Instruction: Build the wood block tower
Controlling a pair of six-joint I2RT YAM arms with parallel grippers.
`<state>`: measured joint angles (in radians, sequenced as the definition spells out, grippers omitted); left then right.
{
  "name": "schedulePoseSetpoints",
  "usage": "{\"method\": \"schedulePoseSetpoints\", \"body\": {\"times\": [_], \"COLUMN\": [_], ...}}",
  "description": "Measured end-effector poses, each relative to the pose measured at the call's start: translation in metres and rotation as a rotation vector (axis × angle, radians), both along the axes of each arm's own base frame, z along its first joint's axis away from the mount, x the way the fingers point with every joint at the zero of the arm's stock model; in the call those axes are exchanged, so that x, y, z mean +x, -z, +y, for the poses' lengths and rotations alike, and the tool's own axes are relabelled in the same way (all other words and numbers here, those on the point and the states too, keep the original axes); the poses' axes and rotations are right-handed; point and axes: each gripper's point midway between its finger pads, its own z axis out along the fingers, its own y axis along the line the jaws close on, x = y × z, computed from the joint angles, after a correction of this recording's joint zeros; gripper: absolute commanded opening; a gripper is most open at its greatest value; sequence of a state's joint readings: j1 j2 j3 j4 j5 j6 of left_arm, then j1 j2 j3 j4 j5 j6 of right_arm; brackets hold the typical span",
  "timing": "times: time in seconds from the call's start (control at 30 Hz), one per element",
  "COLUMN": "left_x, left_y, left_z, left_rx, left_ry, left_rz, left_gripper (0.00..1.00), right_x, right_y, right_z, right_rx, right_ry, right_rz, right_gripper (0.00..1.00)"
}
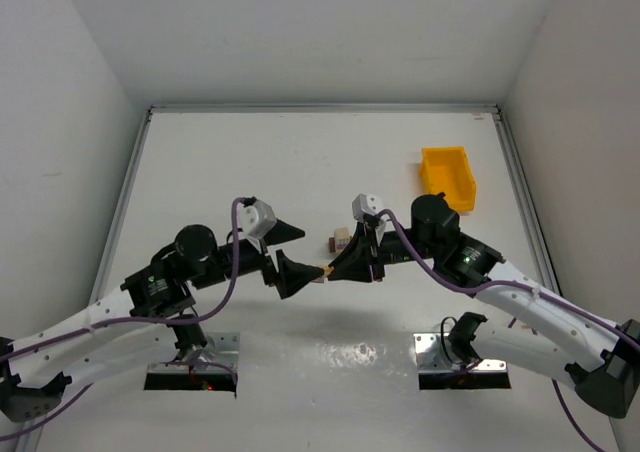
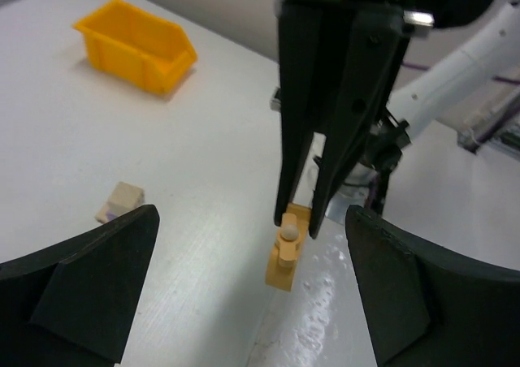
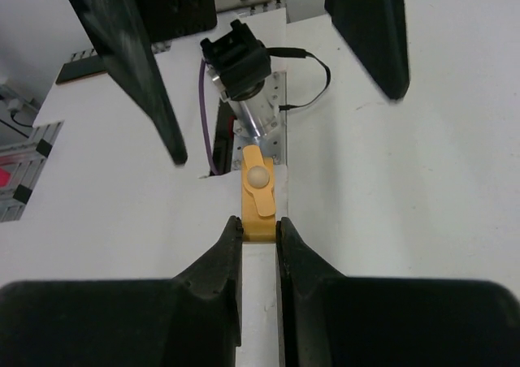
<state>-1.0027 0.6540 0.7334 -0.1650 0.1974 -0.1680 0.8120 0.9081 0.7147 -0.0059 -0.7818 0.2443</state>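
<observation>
white-walled tabletop (image 1: pixel 300 162). the right jaws clench one oblong tan block (image 3: pixel 259 209) topped by a pale peg (image 3: pixel 259 177); the left jaws gape wide, facing it. two small blocks (image 1: pixel 341 240) lie touching nearby, one yellow bin (image 1: pixel 448 177) well apart.

White table (image 1: pixel 300 162) beneath my arms, yellow plastic bin (image 1: pixel 447 178) lying toward its far right corner, small cluster of tan and brown wood blocks (image 1: pixel 341 240) near its middle, my left base plate (image 1: pixel 225 344) and right base plate (image 1: pixel 430 347) at the near edge.
</observation>
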Motion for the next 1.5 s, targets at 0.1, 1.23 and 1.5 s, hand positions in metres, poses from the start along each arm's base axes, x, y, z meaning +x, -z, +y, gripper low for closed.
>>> {"method": "schedulePoseSetpoints", "body": {"times": [0.1, 1.23, 1.5], "left_x": [0.015, 0.082, 0.086], "left_y": [-0.014, -0.021, -0.008], "left_z": [0.011, 0.131, 0.137], "left_rx": [-0.039, -0.025, 0.013], "left_ry": [-0.114, -0.833, -0.871], "left_rz": [-0.013, -0.046, -0.053], "left_gripper": [0.96, 0.93, 0.92], "right_x": [0.004, 0.132, 0.136], "right_y": [0.002, 0.106, 0.123], "right_z": [0.0, -0.06, -0.065], "right_rx": [-0.009, -0.501, -0.49], "right_ry": [0.019, 0.705, 0.742], "right_rz": [-0.005, -0.181, -0.207], "right_gripper": [0.0, 0.0, 0.0]}}
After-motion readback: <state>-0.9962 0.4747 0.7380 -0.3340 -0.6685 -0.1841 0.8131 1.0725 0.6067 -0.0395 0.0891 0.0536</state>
